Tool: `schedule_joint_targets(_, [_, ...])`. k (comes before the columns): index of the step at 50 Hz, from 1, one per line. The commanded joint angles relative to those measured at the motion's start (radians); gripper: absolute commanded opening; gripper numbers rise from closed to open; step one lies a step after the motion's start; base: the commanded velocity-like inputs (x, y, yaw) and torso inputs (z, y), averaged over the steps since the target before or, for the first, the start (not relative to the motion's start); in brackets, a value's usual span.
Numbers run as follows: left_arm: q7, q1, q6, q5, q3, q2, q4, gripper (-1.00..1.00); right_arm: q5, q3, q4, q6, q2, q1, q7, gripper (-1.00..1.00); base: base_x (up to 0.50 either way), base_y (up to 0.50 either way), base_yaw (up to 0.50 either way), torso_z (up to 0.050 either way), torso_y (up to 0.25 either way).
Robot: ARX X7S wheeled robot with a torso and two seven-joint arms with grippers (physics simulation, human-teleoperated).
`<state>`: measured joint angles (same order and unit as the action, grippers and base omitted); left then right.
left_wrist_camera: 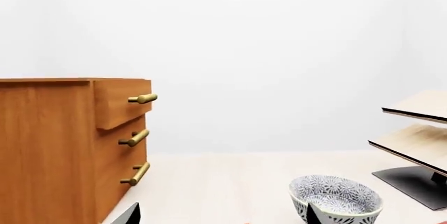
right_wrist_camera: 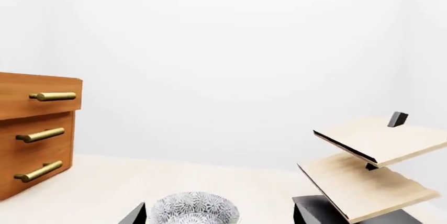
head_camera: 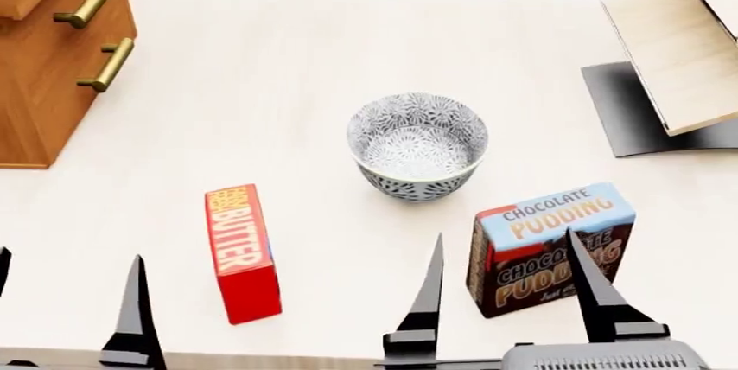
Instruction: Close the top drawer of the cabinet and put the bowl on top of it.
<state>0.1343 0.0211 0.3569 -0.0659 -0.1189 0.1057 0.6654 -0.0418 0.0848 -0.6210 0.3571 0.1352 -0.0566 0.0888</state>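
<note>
Nearest the head camera, along the bottom edge of the frame, two pincers point up into the scene. At lower right the right gripper (head_camera: 504, 288) has its two black fingers spread wide and holds nothing; one tip overlaps the front of the pudding box (head_camera: 551, 247). At lower left the left gripper (head_camera: 69, 292) shows one full finger, with a sliver of the other at the frame edge, so it also stands spread and empty.

Just beyond them, two packages rest on the pale table (head_camera: 289, 85): one red butter box (head_camera: 241, 251) lying lengthwise at lower centre-left, and the one chocolate pudding box upright at lower right. A clear lane of tabletop runs between the two.

One bowl (head_camera: 417, 145), white with a dark leafy pattern, stands upright at the centre of the head view, apart from both boxes with bare table all around it.

At the upper left sits the one cabinet (head_camera: 52, 93), cut off by the frame. It has three drawers, each with a brass bar handle. In the left wrist view the top drawer (left_wrist_camera: 122, 102) juts out past the two lower fronts, so it is partly open. Wide bare table separates the cabinet from the bowl.

At the upper right one slanted-board stand (head_camera: 675, 59) with two pale boards on a black base runs off the frame, well apart from the bowl
</note>
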Motion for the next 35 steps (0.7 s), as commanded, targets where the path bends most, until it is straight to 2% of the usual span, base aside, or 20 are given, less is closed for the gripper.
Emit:
schedule_joint_targets(1, [0.015, 0.001, 0.020, -0.018, -0.004, 0.019, 0.039, 1.00, -0.003, 0.017, -0.023, 0.014, 0.014, 0.005, 0.011, 1.00, 0.00, 0.50, 0.00, 0.000, 0.000])
schedule_joint_targets(13, [0.025, 0.006, 0.008, -0.036, -0.004, 0.034, 0.033, 1.00, -0.013, 0.029, -0.036, 0.008, 0.021, 0.005, 0.023, 1.00, 0.00, 0.10, 0.00, 0.000, 0.000])
schedule_joint_targets(35, [0.051, 0.015, 0.010, -0.050, -0.014, 0.055, 0.050, 1.00, -0.024, 0.039, -0.018, -0.007, 0.034, -0.001, 0.045, 1.00, 0.00, 0.50, 0.00, 0.000, 0.000])
